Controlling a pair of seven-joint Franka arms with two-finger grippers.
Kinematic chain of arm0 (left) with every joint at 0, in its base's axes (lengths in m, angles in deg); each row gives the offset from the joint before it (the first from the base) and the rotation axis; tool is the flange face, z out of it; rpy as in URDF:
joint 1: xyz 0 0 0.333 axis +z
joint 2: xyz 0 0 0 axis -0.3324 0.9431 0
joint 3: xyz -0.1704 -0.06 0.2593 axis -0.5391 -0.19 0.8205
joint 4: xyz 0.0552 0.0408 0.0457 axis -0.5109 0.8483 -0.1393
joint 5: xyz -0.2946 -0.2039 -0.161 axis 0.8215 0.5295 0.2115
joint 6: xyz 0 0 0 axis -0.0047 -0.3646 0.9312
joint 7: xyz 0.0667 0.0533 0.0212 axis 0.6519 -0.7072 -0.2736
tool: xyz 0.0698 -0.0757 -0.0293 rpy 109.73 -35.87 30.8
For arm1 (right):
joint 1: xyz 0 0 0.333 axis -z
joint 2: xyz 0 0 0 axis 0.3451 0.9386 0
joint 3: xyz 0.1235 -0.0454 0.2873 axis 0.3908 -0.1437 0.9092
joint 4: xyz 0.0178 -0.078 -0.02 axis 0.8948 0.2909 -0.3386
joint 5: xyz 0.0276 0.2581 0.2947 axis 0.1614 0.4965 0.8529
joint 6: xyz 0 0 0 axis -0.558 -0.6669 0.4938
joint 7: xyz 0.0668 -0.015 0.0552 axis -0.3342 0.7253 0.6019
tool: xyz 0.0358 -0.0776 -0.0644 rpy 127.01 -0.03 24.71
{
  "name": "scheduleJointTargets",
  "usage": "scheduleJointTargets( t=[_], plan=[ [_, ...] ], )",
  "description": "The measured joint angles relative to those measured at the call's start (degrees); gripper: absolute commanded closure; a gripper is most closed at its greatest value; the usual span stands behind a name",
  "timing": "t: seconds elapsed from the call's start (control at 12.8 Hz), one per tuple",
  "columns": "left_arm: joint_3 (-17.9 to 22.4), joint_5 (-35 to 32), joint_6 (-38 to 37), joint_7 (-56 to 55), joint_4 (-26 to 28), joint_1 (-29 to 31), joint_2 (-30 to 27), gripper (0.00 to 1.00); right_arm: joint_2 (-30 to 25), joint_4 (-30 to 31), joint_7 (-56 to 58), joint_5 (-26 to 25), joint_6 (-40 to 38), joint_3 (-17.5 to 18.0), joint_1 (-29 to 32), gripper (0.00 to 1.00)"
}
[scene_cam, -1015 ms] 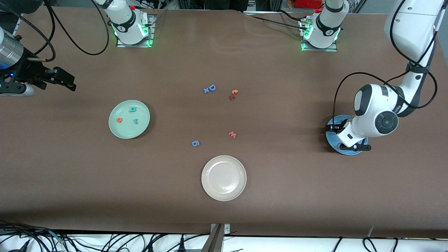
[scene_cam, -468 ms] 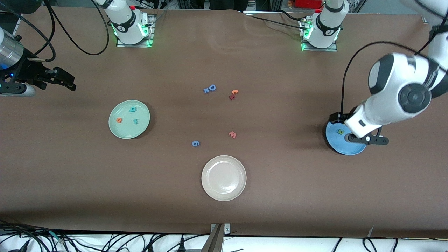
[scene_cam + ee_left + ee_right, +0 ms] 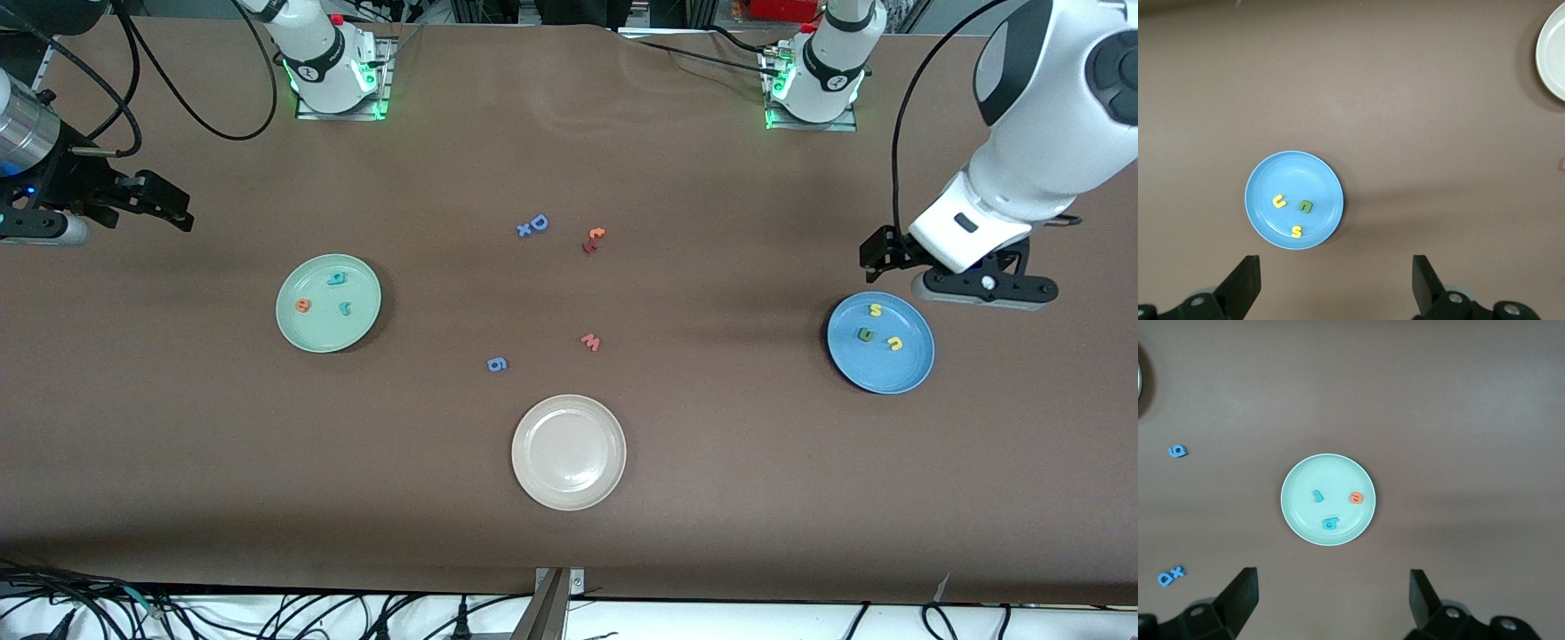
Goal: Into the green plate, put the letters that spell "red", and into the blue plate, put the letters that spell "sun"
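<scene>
Letters that spell "sun" lie in the blue plate (image 3: 880,342) at the left arm's end of the worktop (image 3: 569,551): we see a yellow "s" (image 3: 876,309), a dark green "u" (image 3: 864,335) and a yellow "n" (image 3: 894,343), all tiny against the round mid-blue dish and apart from one another. At the right arm's end, the green plate (image 3: 328,302), pale mint and the same size, holds the letters that spell "red": an orange "e" (image 3: 304,306), a teal "r" (image 3: 344,308) and a teal "d" (image 3: 336,278). The left wrist view gives us a straight-down look at the blue dish and its three letters, with the left gripper's two fingers (image 3: 1245,283) standing wide apart and holding nothing; the front view shows instead that the left gripper (image 3: 956,267) hangs above the worktop just beside that plate's rim. The right wrist view looks down on the mint plate between spread, empty fingers (image 3: 1241,593), and only the front view tells us that the right gripper (image 3: 164,204) waits at the edge of the worktop, well apart from it. Only the front view shows the whole beige-white plate (image 3: 569,452), nearer to the front camera than the loose letters in the middle: a blue "D" (image 3: 538,222), a blue "g" (image 3: 497,364), a salmon "w" (image 3: 591,341) and the orange and dark red "t" shapes (image 3: 593,240).
</scene>
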Motion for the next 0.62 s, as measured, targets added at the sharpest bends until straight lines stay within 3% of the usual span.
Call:
scheduleJointTargets(
  t=[0.39,0.62],
  plan=[
    [2.9,4.8,0.2,0.3,0.0,0.6,-2.3,0.0,0.0,0.0,0.0,0.0,0.0,0.0,0.0,0.0],
    [7.7,6.8,0.2,10.3,0.0,-0.3,-2.6,0.0,0.0,0.0,0.1,0.0,0.0,0.0,0.0,0.0]
  ],
)
